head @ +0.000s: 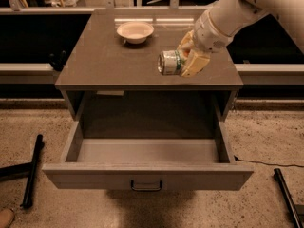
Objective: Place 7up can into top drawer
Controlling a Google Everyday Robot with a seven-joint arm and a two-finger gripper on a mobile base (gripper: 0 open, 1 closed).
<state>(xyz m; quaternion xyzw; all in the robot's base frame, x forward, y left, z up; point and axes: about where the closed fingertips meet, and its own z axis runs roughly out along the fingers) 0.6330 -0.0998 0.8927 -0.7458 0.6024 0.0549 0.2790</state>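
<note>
The 7up can (169,62), silvery with green and a shiny metal end, is held on its side by my gripper (190,59), which is shut on it. The white arm reaches in from the upper right. The can hangs above the front right part of the cabinet top (95,65), near its front edge. Below it the top drawer (147,152) is pulled fully open, pale grey inside, with nothing in it. A small dark handle (146,186) sits centred on its front panel.
A cream round bowl (135,31) stands at the back of the cabinet top. Dark bars lie on the speckled floor at the left (32,171) and lower right (288,196). A low ledge (28,69) runs behind the cabinet.
</note>
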